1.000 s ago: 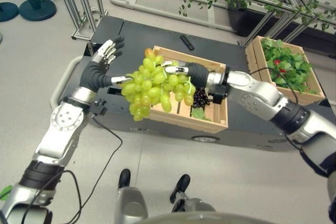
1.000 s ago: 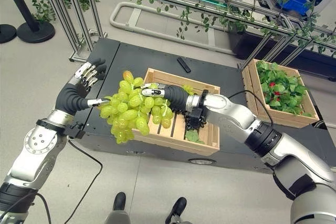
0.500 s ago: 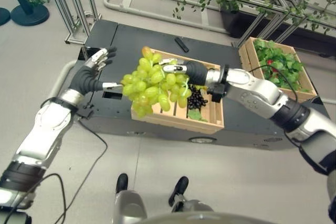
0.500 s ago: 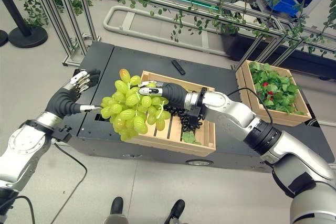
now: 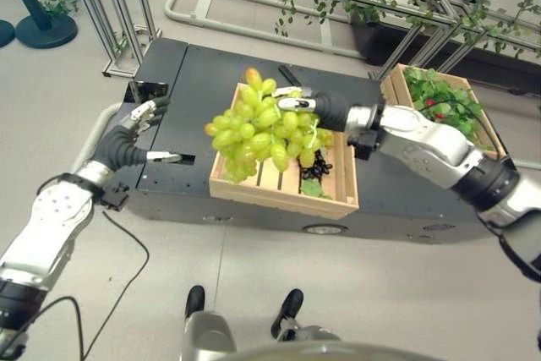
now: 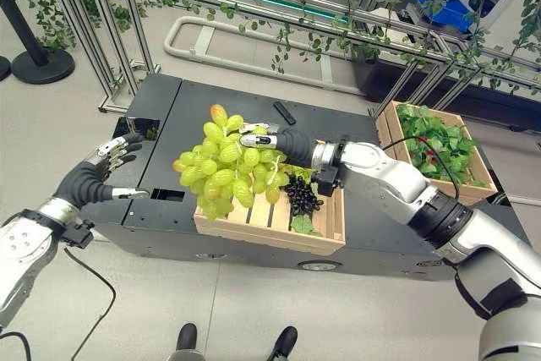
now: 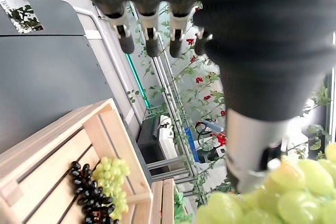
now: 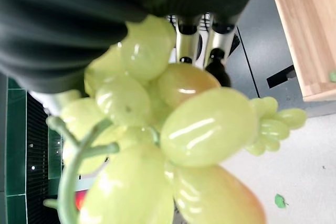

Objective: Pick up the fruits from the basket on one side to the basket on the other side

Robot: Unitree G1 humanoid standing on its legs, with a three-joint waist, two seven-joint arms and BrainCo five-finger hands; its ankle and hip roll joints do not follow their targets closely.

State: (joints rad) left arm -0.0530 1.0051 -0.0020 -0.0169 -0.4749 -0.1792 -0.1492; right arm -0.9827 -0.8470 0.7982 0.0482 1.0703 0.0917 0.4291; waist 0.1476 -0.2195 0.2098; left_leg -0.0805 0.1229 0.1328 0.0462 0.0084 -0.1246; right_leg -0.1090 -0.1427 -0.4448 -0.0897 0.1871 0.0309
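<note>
On the dark counter (image 5: 211, 73) sits a slatted wooden crate (image 6: 254, 224), and inside it lie a bunch of dark grapes (image 6: 300, 197), a small green bunch (image 7: 113, 167) tucked behind them, and a loose green leaf (image 6: 302, 225) against the near wall. Beyond the right elbow, off to the side, a second wooden crate (image 6: 469, 194) is packed with leafy greens and a few red fruits (image 5: 439, 104).

Up in the air over the first crate hangs the big bunch of green grapes (image 6: 224, 166). The right robot hand (image 6: 264, 138) has it: fingers curled over the top of the bunch, gripping near the stem, with the grapes dangling below and spilling out past its fingertips, over the crate's left end. In the right wrist view the grapes (image 8: 178, 124) press right up under the palm.

The left robot hand (image 5: 135, 128) hovers near the counter's left end, fingers straight and spread, thumb stretched toward the bunch, holding nothing. It is clear of the grapes, with a gap between its thumb tip and the nearest fruit.

A small black object (image 6: 284, 113) lies on the counter just beyond the right robot hand.
</note>
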